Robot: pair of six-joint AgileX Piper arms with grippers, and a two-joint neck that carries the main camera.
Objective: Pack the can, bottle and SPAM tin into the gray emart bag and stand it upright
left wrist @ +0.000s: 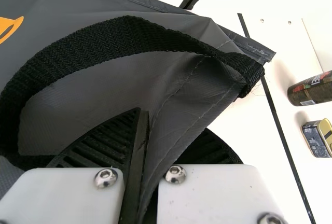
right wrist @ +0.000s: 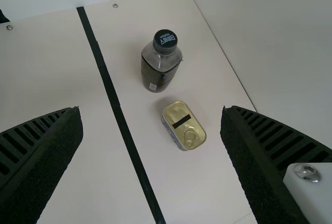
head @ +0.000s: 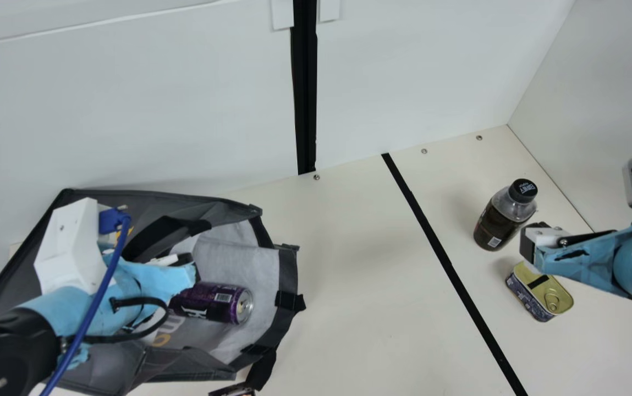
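Note:
My left gripper (head: 187,263) is at the gray bag (head: 288,269), which lies on its side with its mouth towards the table's middle. In the left wrist view the left gripper (left wrist: 139,130) is shut on a fold of the bag's fabric (left wrist: 179,97), beside a black strap. The purple can (head: 214,302) lies inside the mouth. The dark bottle (head: 504,214) stands at the right, near the SPAM tin (head: 540,291), whose gold lid faces up. My right gripper (head: 530,242) hangs above them; in its wrist view the right gripper (right wrist: 151,109) is open, holding nothing.
White walls (head: 183,110) rise behind and at the right (head: 613,93). A black tape line (head: 448,267) crosses the table (head: 360,286) between bag and bottle. A small dark item (head: 233,390) lies at the near edge, below the bag.

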